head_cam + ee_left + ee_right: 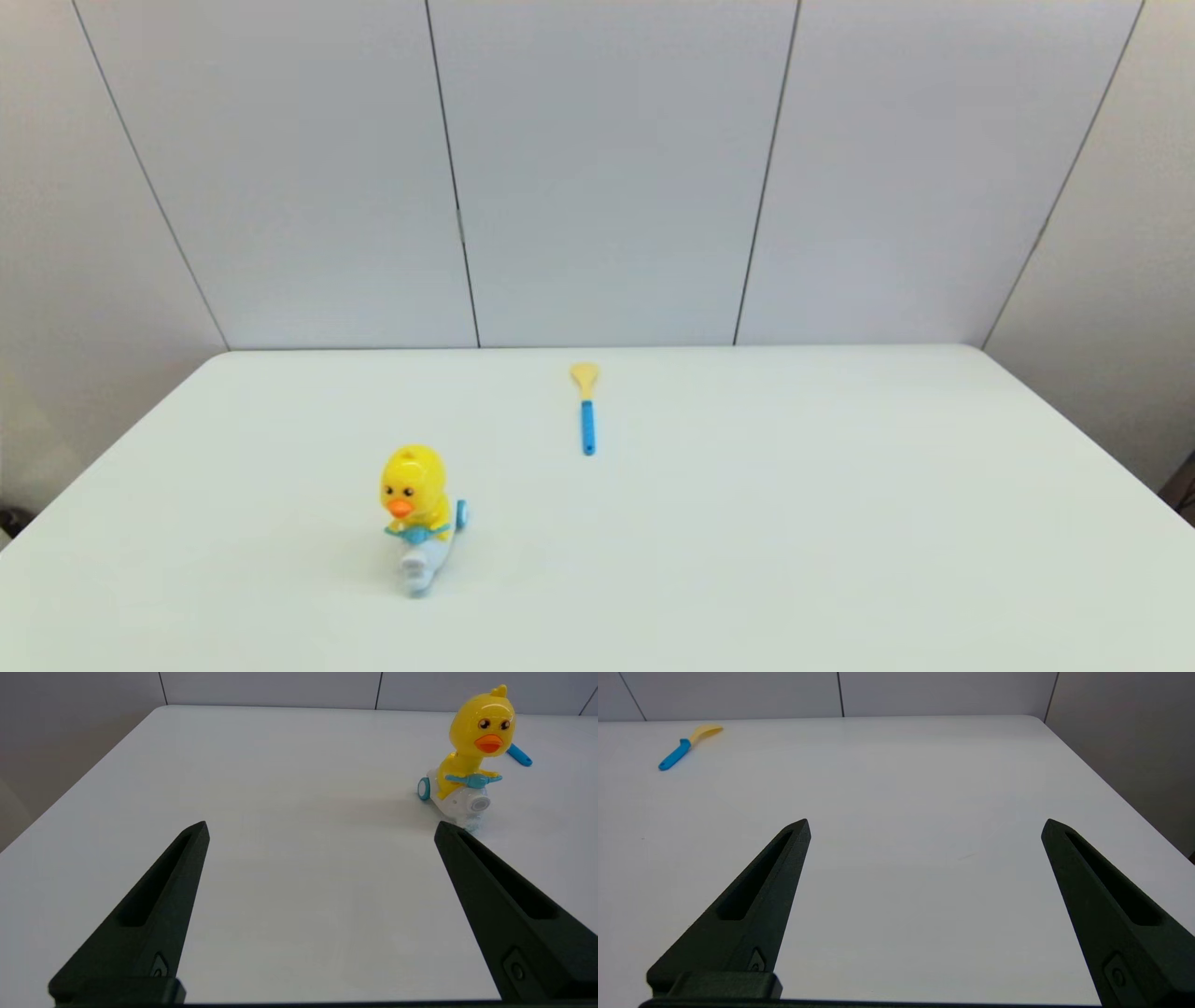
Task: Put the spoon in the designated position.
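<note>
The spoon [586,408] lies flat near the table's far middle, its pale yellow bowl toward the back wall and its blue handle toward me. The right wrist view shows the spoon [682,750] far off from my open right gripper [924,826]. In the left wrist view only the spoon's blue handle end [518,756] peeks out behind the duck. My left gripper [320,828] is open over bare tabletop, with nothing between its fingers. Neither arm reaches into the head view. The designated position is unmarked white tabletop and I cannot tell where it lies.
A yellow duck toy [415,509] with an orange beak stands on a white-blue base at the front left, and the duck toy [472,751] sits just beyond my left gripper's fingertip. The white table [840,523] ends at grey wall panels behind.
</note>
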`<state>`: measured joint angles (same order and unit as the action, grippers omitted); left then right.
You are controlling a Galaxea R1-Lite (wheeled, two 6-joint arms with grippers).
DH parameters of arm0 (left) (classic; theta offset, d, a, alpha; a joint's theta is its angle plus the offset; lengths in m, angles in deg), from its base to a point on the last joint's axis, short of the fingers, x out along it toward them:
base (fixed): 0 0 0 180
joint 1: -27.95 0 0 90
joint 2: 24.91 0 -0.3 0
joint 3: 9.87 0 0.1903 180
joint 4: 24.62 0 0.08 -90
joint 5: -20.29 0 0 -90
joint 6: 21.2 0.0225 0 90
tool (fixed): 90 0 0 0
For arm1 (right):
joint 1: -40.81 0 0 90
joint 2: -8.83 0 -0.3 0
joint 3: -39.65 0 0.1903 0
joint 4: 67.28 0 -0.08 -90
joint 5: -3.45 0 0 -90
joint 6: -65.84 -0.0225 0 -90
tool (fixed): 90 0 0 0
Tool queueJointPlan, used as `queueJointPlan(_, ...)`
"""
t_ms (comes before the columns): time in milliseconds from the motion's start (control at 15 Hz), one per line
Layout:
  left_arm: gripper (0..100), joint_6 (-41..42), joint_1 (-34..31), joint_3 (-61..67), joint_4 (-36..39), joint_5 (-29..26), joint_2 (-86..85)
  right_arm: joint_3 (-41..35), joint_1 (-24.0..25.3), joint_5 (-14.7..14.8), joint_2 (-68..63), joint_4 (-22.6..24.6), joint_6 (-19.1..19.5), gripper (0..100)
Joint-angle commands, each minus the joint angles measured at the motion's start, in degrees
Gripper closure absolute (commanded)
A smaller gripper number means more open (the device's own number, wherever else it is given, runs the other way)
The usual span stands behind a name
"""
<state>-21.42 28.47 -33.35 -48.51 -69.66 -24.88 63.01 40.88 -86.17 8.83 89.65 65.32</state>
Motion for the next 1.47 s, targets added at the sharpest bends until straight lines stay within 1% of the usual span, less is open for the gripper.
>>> queueJointPlan(67, 0, 0.22, -0.08, -5.25, 1.84, -0.14, 9.64, -0.09, 0.01, -0.03, -0.09, 0.05, 0.00, 0)
queueJointPlan(267, 0, 1.01, -0.17, -17.12, 8.52, -1.46, 26.25, -0.09, 0.01, -0.03, -0.09, 0.05, 0.00, 0)
queueJointPlan(333, 0, 1.10, 0.09, -21.86, 8.87, -2.33, 31.18, -0.09, 0.01, -0.03, -0.09, 0.05, 0.00, 0)
queueJointPlan(467, 0, 1.36, 0.00, -32.67, 9.40, -7.26, 41.64, -0.09, 0.01, -0.03, -0.09, 0.05, 0.00, 0)
queueJointPlan(600, 0, 3.74, 0.09, -43.92, 12.92, -11.04, 53.06, -0.09, 0.01, -0.03, -0.09, 0.05, 0.00, 0)
queueJointPlan(667, 0, 5.14, 0.79, -49.81, 15.91, -12.44, 59.74, -0.09, 0.01, -0.03, -0.09, 0.05, 0.00, 0)
queueJointPlan(733, 0, 5.14, 3.26, -53.68, 18.01, -13.14, 64.75, -0.09, 0.01, -0.03, -0.09, 0.05, 0.00, 0)
queueJointPlan(800, 0, 4.88, 7.39, -56.93, 18.89, -13.14, 69.15, -0.09, 0.01, -0.03, -0.09, 0.05, 0.00, 0)
queueJointPlan(933, 0, 3.12, 15.47, -61.15, 18.81, -13.14, 75.83, -0.09, 0.01, -0.03, -0.09, 0.05, 0.00, 0)
queueJointPlan(1000, 0, 1.89, 20.22, -61.85, 18.98, -13.06, 78.64, -0.09, 0.01, -0.03, -0.09, 0.05, 0.00, 0)
queueJointPlan(1067, 0, -0.40, 27.16, -63.35, 18.89, -12.97, 81.89, -0.09, 0.01, -0.03, -0.09, 0.05, 0.00, 0)
queueJointPlan(1133, 0, -1.89, 32.26, -64.40, 18.81, -12.79, 84.26, -0.09, 0.01, -0.03, -0.09, 0.05, 0.00, 0)
queueJointPlan(1200, 0, -3.12, 36.57, -65.54, 18.81, -12.35, 86.72, -0.09, 0.01, -0.03, -0.09, 0.05, 0.00, 0)
queueJointPlan(1267, 0, -3.30, 39.91, -66.86, 18.81, -10.51, 89.27, -0.09, 0.01, -0.03, -0.09, 0.05, 0.00, 0)
queueJointPlan(1333, 0, -3.38, 43.33, -68.44, 18.72, -6.64, 91.82, -0.09, 0.01, -0.03, -0.09, 0.05, 0.00, 0)
queueJointPlan(1400, 0, -3.56, 46.23, -70.64, 18.81, -0.93, 94.81, -0.09, 0.01, -0.03, -0.09, 0.05, 0.00, 0)
queueJointPlan(1467, 0, -3.74, 48.87, -73.54, 18.81, 6.63, 98.59, -0.09, 0.01, -0.03, -0.09, 0.05, 0.00, 0)
